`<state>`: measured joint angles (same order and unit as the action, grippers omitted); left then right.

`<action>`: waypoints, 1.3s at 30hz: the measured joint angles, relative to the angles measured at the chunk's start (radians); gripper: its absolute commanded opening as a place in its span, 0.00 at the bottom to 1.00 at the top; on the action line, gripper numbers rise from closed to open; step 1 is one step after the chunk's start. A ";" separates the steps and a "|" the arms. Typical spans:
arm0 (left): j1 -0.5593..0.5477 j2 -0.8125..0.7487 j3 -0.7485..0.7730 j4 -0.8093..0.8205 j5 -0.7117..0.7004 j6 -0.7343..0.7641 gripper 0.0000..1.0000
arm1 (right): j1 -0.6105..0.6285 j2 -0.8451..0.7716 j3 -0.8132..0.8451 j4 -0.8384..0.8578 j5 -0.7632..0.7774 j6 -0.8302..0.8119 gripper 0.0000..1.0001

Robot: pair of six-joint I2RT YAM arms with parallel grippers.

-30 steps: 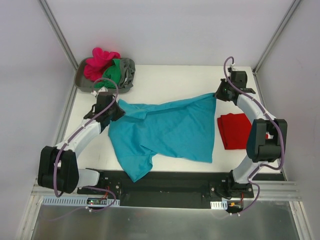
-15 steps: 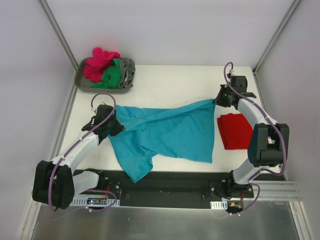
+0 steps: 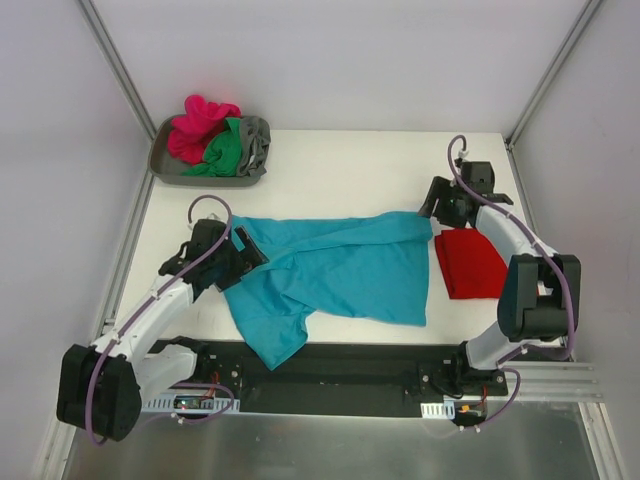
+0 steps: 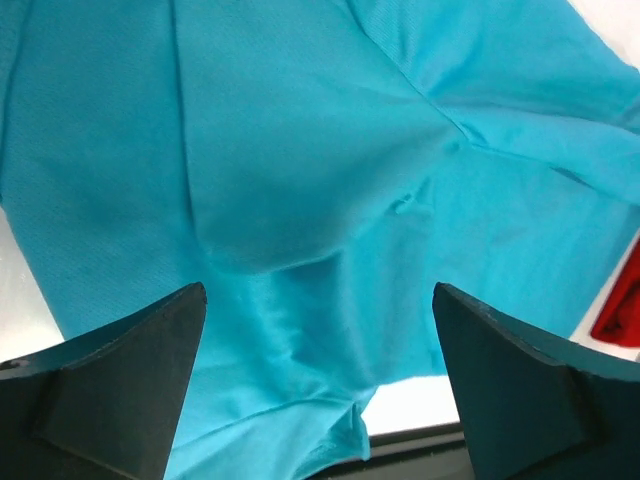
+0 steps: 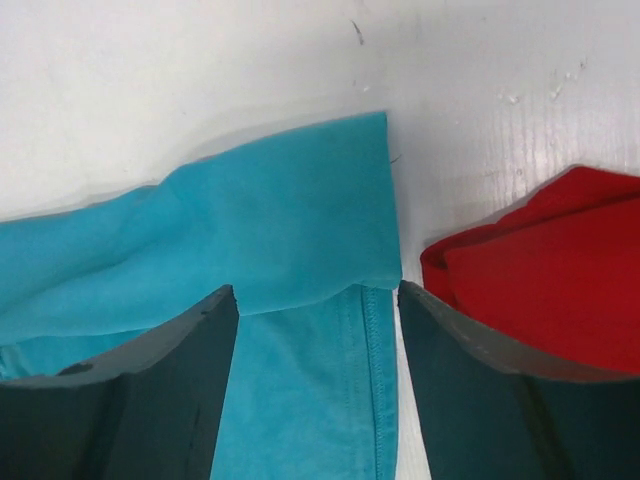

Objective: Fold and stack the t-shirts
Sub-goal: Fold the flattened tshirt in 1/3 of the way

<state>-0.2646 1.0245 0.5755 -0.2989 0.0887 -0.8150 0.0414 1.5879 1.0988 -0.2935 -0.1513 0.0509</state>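
Since my left tool [image 4: 318, 300] and right tool [image 5: 315, 295] both gape empty over the teal shirt [image 3: 340, 265] on the bench [image 3: 340, 170], its loose far fold could drag askew if I snag it.

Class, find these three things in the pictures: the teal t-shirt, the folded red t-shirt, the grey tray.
teal t-shirt [image 3: 350, 270], top external view, middle of its body.
red t-shirt [image 3: 472, 262], top external view, centre of the folded cloth.
grey tray [image 3: 205, 181], top external view, its near wall.
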 measured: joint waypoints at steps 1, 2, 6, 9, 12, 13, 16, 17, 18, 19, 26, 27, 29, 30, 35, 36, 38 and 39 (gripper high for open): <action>-0.005 -0.013 0.001 -0.005 0.008 0.005 0.99 | 0.000 -0.007 0.000 0.002 -0.004 0.003 0.77; -0.006 -0.026 0.004 -0.013 0.009 0.007 0.99 | 0.000 -0.014 0.000 0.003 -0.011 0.006 0.82; -0.011 -0.077 0.033 -0.037 -0.004 0.012 0.99 | 0.007 -0.063 0.000 0.022 -0.061 0.020 0.97; -0.011 -0.046 0.104 -0.048 -0.031 0.020 0.99 | 0.038 -0.082 0.001 0.036 -0.085 0.024 0.96; -0.011 0.082 0.218 -0.020 -0.042 0.035 0.99 | 0.119 -0.070 0.010 0.033 -0.103 0.024 0.96; -0.011 0.129 0.249 -0.010 -0.040 0.043 0.99 | 0.142 -0.058 0.018 0.032 -0.108 0.024 0.96; -0.011 0.321 0.359 0.043 -0.015 0.067 0.99 | 0.215 0.015 0.069 0.027 -0.126 0.024 0.96; -0.011 0.381 0.388 0.056 -0.008 0.074 0.99 | 0.228 0.047 0.087 0.023 -0.128 0.024 0.96; -0.011 0.428 0.409 0.063 -0.002 0.077 0.99 | 0.234 0.071 0.100 0.019 -0.127 0.024 0.96; -0.011 0.491 0.434 0.073 0.005 0.082 0.99 | 0.237 0.102 0.114 0.014 -0.122 0.024 0.96; 0.024 0.710 0.465 0.081 0.006 0.098 0.99 | 0.203 0.220 0.119 -0.049 -0.050 0.022 0.96; 0.041 0.713 0.473 0.082 0.016 0.098 0.99 | 0.195 0.230 0.118 -0.057 -0.044 0.021 0.96; 0.067 0.723 0.484 0.092 0.013 0.098 0.99 | 0.183 0.242 0.108 -0.067 -0.034 0.019 0.96; 0.085 0.736 0.492 0.094 0.014 0.097 0.99 | 0.176 0.244 0.101 -0.071 -0.027 0.019 0.96; 0.122 0.789 0.554 0.103 0.035 0.100 0.99 | 0.156 0.244 0.095 -0.077 -0.020 0.018 0.96; 0.122 0.804 0.572 0.103 0.037 0.104 0.99 | 0.154 0.244 0.096 -0.077 -0.020 0.018 0.96; 0.122 0.836 0.615 0.103 0.039 0.120 0.99 | 0.152 0.249 0.103 -0.080 -0.020 0.015 0.96; 0.122 0.850 0.635 0.105 0.040 0.128 0.99 | 0.151 0.256 0.111 -0.081 -0.019 0.014 0.96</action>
<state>-0.1429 1.8748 1.2106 -0.1940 0.1284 -0.6872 0.1921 1.8435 1.2098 -0.3748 -0.1699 0.0650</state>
